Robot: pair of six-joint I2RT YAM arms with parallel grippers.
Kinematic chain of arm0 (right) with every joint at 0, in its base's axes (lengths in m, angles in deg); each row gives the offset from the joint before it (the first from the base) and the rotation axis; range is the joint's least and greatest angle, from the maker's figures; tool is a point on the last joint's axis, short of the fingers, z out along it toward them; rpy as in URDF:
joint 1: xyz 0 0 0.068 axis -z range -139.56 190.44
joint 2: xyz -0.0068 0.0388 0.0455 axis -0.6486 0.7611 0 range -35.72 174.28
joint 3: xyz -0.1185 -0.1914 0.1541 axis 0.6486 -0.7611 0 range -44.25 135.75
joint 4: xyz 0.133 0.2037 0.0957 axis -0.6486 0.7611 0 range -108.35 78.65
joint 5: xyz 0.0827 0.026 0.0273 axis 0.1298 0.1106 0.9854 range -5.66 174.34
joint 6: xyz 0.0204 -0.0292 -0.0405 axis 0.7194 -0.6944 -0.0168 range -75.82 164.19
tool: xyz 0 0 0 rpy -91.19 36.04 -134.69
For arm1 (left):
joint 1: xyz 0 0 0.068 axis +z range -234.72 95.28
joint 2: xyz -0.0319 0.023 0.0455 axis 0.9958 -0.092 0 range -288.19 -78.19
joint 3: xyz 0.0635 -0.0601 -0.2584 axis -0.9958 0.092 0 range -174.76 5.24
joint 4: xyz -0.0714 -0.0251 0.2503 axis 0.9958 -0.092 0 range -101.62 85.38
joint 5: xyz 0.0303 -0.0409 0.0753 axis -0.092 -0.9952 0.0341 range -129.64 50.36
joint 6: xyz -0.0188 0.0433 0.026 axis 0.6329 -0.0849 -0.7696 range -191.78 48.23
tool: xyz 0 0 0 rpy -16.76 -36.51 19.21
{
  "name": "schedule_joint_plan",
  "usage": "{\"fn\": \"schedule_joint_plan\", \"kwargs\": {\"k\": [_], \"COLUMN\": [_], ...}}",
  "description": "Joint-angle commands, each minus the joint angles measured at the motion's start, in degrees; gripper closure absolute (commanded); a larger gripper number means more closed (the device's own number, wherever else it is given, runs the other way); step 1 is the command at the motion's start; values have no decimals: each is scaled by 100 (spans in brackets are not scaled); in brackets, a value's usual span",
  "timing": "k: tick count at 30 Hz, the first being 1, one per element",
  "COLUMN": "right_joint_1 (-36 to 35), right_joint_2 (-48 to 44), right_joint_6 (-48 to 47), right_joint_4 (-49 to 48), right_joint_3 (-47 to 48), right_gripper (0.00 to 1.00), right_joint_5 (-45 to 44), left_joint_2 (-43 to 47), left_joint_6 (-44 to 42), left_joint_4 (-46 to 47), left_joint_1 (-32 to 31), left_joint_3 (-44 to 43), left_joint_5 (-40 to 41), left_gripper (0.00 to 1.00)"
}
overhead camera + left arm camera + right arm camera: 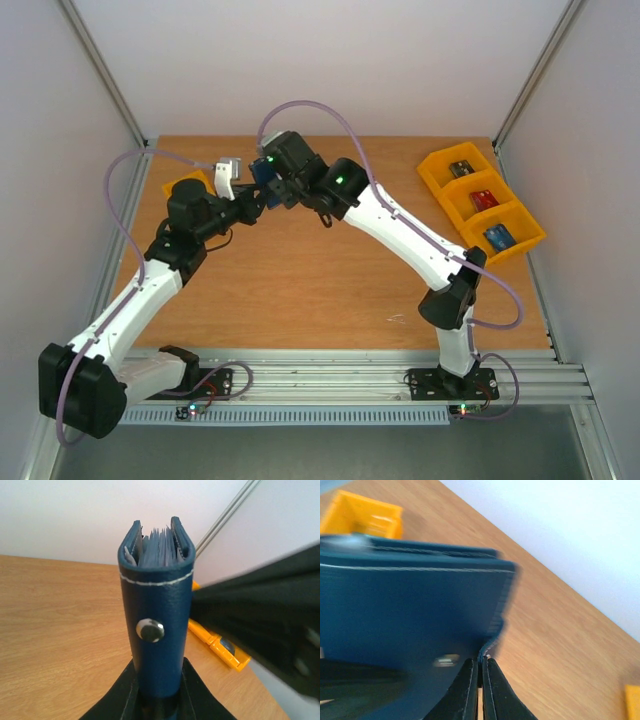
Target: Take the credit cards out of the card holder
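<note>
Navy-blue with white stitching, the card holder (157, 605) stands upright off the table (60, 645). Your left gripper (159, 692) is clamped on its lower end, with both fingers pressed against its covers. Held that way, the open edge and its pale grey-blue sleeves (160, 550) point up and away, where your other arm can reach them. The snap stud (150, 630) faces the left wrist camera.

Your right gripper (480, 677) is fully closed, its tips meeting right at one corner of the holder. I judge it is after a flap or cover edge there. That view is blurred, so you cannot tell whether anything thin sits between the tips.

No credit card shows as a shape of its own, because the sleeves are packed tight and seen edge-on. From above, both wrists crowd over the holder and hide most of it. The yellow bins (480, 200) at the far right hold things too small to name.
</note>
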Motion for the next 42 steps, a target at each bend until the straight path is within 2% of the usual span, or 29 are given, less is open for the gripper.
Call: {"fn": "schedule_joint_plan", "kwargs": {"k": [1, 10, 15, 19, 22, 24, 26, 31, 33, 37, 42], "right_joint_1": [699, 1252, 1360, 1395, 1407, 1409, 1406, 1412, 1406, 1406, 1507], "right_joint_2": [-320, -767, -1217, -1535, -1823, -2047, -2270, -2567, -2488, -2213, -1981], "right_joint_6": [-43, 18, -364, -591, -714, -707, -608, -291, -171, 89, 310], "right_joint_4": [127, 81, -220, -422, -556, -768, -1106, -1946, -2111, -2233, -2153], "right_joint_3": [-296, -956, -1491, -1893, -2177, -2458, -2824, -3321, -3305, -3126, -2930], "right_gripper": [99, 99, 99, 99, 98, 91, 79, 42, 33, 26, 26], "right_joint_5": [-966, -854, -11, 367, 1265, 2139, 2866, 4027, 4337, 4247, 4024], "left_joint_2": [295, 312, 312, 304, 306, 317, 304, 286, 270, 263, 308], "left_joint_6": [-249, -422, -442, -442, -442, -442, -434, -418, -395, -355, -305], "left_joint_4": [201, 88, 289, 228, 194, 214, 269, 428, 505, 642, 772], "left_joint_1": [-27, -28, -27, -26, -31, -26, -28, -26, -27, -26, -29], "left_joint_3": [4, 28, 45, 16, 23, 32, 41, 41, 32, 32, 60], "left_joint_5": [-336, -411, -766, -688, -601, -598, -646, -828, -915, -1083, -1264], "left_gripper": [100, 100, 100, 100, 100, 100, 100, 100, 100, 100, 100]}}
